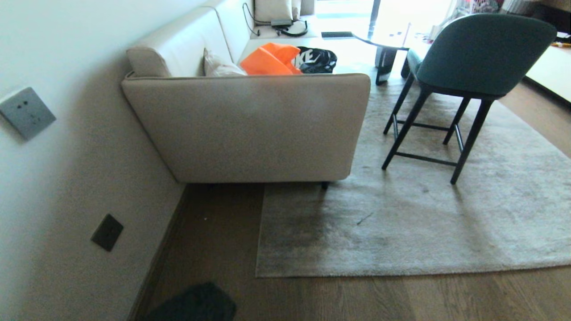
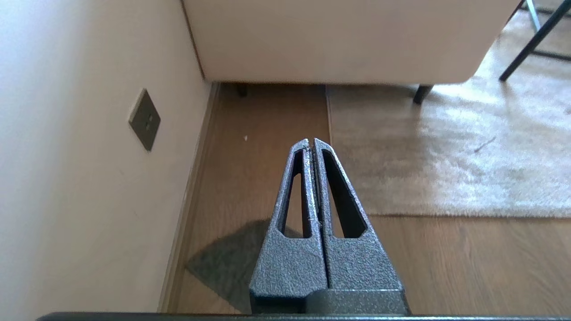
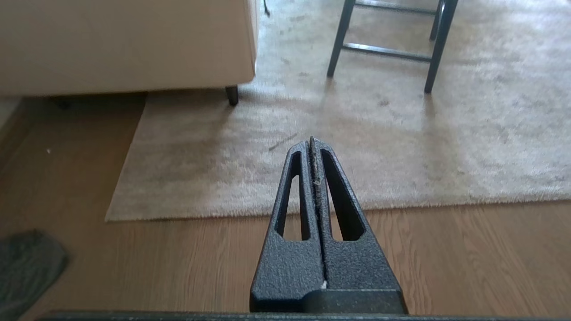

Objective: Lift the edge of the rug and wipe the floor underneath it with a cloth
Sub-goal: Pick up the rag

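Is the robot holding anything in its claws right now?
No, nothing. The left claw and right claw are both shut and empty. The cloth lies on the floor, untouched.

Beige sofa [image 1: 250, 129]: set against the wall, armrest end facing the camera. On its seat: orange fabric [image 1: 272, 60] touching a black bag [image 1: 317, 61] with white lettering; a pale cushion [image 1: 221, 67] beside them. Dark green chair [image 1: 464, 58] on black legs, right of the sofa. Wall [image 1: 53, 187]: grey socket plate [image 1: 26, 112] above, dark plate [image 1: 107, 232] near the skirting.
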Controlling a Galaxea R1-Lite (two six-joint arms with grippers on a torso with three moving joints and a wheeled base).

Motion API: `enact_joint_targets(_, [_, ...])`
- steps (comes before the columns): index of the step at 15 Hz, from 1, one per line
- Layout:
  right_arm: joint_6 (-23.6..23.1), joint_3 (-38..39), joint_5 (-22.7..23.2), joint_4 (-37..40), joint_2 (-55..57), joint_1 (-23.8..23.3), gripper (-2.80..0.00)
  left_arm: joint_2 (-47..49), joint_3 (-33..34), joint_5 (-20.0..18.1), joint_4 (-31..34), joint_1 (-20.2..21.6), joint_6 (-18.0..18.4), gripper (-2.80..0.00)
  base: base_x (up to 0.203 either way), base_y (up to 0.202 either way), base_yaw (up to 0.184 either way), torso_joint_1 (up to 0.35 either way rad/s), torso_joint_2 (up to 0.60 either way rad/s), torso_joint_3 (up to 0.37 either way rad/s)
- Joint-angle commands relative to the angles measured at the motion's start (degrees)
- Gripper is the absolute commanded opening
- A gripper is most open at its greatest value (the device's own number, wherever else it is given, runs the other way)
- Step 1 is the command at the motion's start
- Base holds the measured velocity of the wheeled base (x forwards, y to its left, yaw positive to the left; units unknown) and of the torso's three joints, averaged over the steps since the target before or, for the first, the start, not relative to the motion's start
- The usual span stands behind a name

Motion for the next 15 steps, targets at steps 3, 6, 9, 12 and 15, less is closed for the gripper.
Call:
enact_joint_targets(3, [0.0, 0.0, 0.0, 0.0, 0.0, 0.0, -2.8, 0.0, 0.0, 0.0, 0.0, 0.0, 0.1, -2.8, 0.0, 0.0, 0.0, 0.004, 0.0, -0.203])
enact_joint_targets(6, [0.0, 0.0, -0.1, 0.0, 0.0, 0.0, -2.8, 0.0, 0.0, 0.0, 0.0, 0.0, 0.0, -2.8, 0.0, 0.0, 0.0, 0.005, 0.01, -0.191])
enact_joint_targets(9, [0.0, 0.0, 0.0, 0.0, 0.0, 0.0, -2.8, 0.0, 0.0, 0.0, 0.0, 0.0, 0.0, -2.8, 0.0, 0.0, 0.0, 0.003, 0.0, -0.195])
enact_joint_targets(12, [0.0, 0.0, -0.1, 0.0, 0.0, 0.0, -2.8, 0.0, 0.0, 0.0, 0.0, 0.0, 0.1, -2.8, 0.0, 0.0, 0.0, 0.005, 0.0, -0.197])
enact_joint_targets(15, [0.0, 0.0, -0.1, 0.0, 0.0, 0.0, -2.8, 0.0, 0.0, 0.0, 0.0, 0.0, 0.1, -2.8, 0.0, 0.0, 0.0, 0.003, 0.0, -0.201])
